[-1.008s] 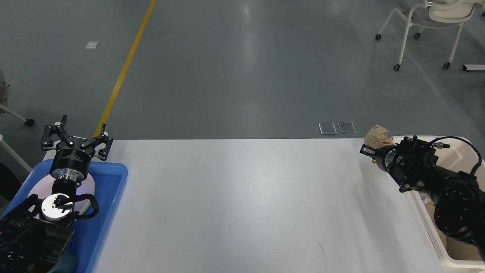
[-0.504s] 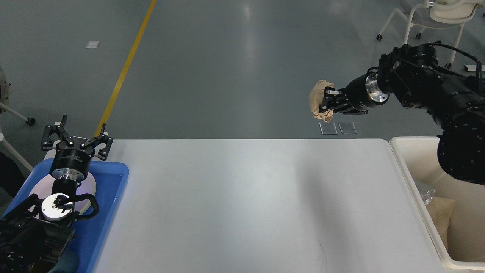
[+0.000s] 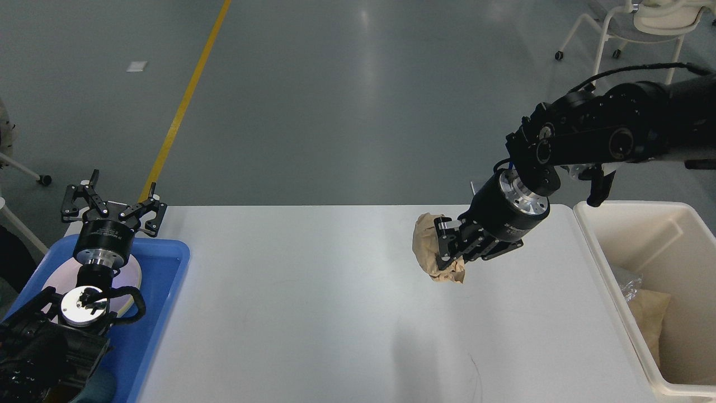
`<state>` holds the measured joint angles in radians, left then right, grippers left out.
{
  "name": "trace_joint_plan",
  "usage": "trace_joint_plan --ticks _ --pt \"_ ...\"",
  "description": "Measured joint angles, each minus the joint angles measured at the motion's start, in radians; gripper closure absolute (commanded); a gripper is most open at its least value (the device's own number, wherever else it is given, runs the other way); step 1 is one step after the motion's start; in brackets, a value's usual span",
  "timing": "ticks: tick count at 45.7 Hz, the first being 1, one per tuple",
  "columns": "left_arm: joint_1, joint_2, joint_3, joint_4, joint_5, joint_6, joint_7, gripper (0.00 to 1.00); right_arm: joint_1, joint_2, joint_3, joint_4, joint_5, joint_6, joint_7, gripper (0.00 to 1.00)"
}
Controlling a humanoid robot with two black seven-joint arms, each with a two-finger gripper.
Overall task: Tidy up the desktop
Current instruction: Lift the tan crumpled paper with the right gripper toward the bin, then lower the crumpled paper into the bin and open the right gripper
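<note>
The white desktop fills the middle of the head view. My right gripper is shut on a crumpled brown paper ball and holds it above the right half of the desktop, left of the cream bin. Its shadow falls on the table below. My left gripper is open and empty, pointing level over the far end of the blue tray at the left edge.
A cream-white bin stands at the right edge and holds brown paper and clear plastic. A white plate lies in the blue tray under my left arm. A wheeled chair stands on the floor at far right.
My right arm has swung the paper ball from beside the bin up and left over the right half of the desktop. The left arm has not moved.
</note>
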<state>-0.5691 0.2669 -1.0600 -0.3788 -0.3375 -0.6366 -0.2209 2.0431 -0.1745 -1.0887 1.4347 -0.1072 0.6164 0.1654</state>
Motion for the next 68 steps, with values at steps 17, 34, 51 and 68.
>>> trace_joint_plan --ticks 17,34,51,68 --pt "0.0 0.0 0.0 0.0 0.0 0.0 0.0 0.03 0.003 -0.001 -0.044 0.088 0.001 -0.143 -0.041 1.0" --pt "0.0 0.0 0.0 0.0 0.0 0.0 0.0 0.03 -0.264 -0.093 -0.2 -0.197 0.006 -0.278 -0.041 1.0" --pt "0.0 0.0 0.0 0.0 0.0 0.0 0.0 0.03 -0.799 -0.201 -0.197 -0.961 0.047 -0.281 -0.04 1.0" --pt "0.0 0.0 0.0 0.0 0.0 0.0 0.0 0.03 -1.285 -0.164 -0.142 -1.527 0.374 -0.408 -0.17 1.0"
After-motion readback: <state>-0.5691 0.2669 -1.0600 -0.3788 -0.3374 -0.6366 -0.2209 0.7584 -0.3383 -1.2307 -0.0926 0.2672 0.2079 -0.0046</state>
